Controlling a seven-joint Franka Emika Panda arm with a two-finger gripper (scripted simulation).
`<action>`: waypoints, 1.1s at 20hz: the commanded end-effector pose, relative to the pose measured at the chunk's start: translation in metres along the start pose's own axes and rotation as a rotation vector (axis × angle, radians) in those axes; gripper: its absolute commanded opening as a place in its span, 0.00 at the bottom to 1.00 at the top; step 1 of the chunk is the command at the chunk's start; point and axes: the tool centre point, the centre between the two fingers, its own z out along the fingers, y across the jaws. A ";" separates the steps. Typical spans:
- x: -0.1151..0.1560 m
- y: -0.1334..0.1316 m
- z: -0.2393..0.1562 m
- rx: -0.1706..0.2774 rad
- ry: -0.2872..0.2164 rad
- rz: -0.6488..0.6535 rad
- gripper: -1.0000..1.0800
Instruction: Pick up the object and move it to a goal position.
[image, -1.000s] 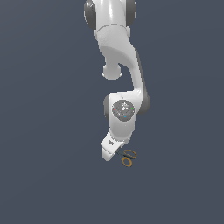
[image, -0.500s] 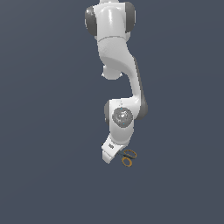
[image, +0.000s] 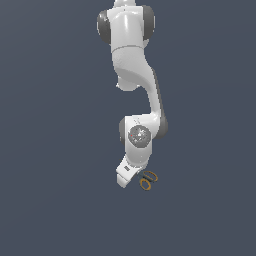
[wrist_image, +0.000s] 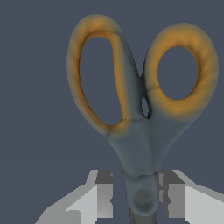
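Observation:
The object is a small pair of scissors (wrist_image: 140, 144) with two orange-yellow loop handles and a dark grey body. In the wrist view it fills the frame, with my gripper (wrist_image: 141, 197) open around its pivot. One finger (wrist_image: 173, 194) presses its side and the other finger (wrist_image: 104, 194) stands clear of the opposite side. The blades are hidden below the frame edge. In the exterior view the scissors (image: 148, 180) show as small orange loops beside the white hand, and my gripper (image: 137, 181) is mostly hidden behind that hand.
The white arm (image: 131, 65) hangs down through the middle of the exterior view. Behind everything is a plain dark blue-grey ground (image: 50, 150), with no other objects in view.
The arm's upper links and the hand have shifted lower in the exterior view. The scissors have stayed almost in the same spot beside the hand.

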 end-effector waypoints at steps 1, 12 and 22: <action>0.001 0.000 0.002 0.000 0.001 0.000 0.00; -0.002 0.003 -0.009 0.000 0.001 0.000 0.00; -0.021 0.028 -0.080 0.000 0.001 -0.001 0.00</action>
